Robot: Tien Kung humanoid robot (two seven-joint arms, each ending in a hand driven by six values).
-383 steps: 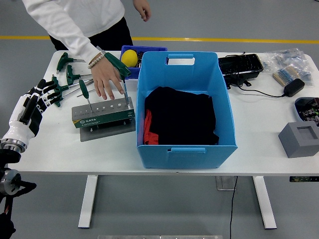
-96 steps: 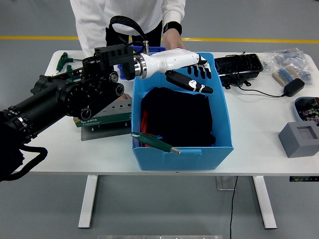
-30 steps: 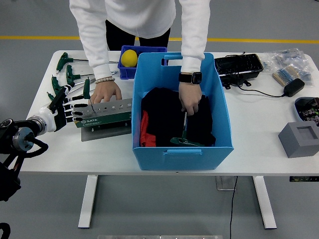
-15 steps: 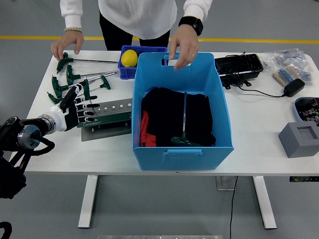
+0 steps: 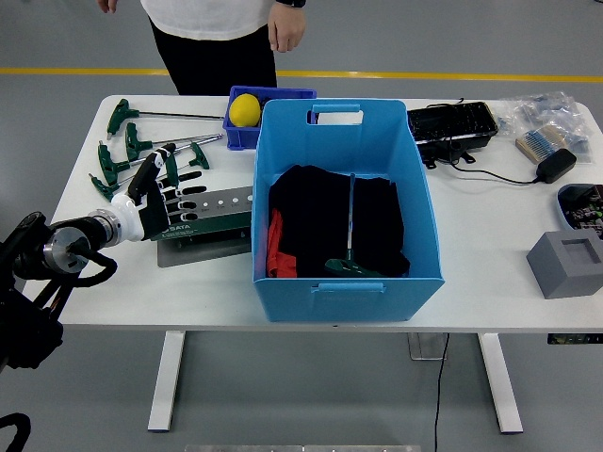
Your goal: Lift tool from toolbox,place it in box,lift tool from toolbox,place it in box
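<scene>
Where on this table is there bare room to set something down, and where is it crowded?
Bare: the white table between the blue box and the grey block, and the near-left corner in front of the toolbox. Crowded: the far left, with T-handle tools and the left hand, and the far right clutter.

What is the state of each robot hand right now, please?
Left robot hand: open, fingers spread by the grey metal tool holder, holding nothing.
Right robot hand: not in view.

White left hand (image 5: 155,202), black-jointed fingers (image 5: 188,191), black arm (image 5: 38,259).
</scene>
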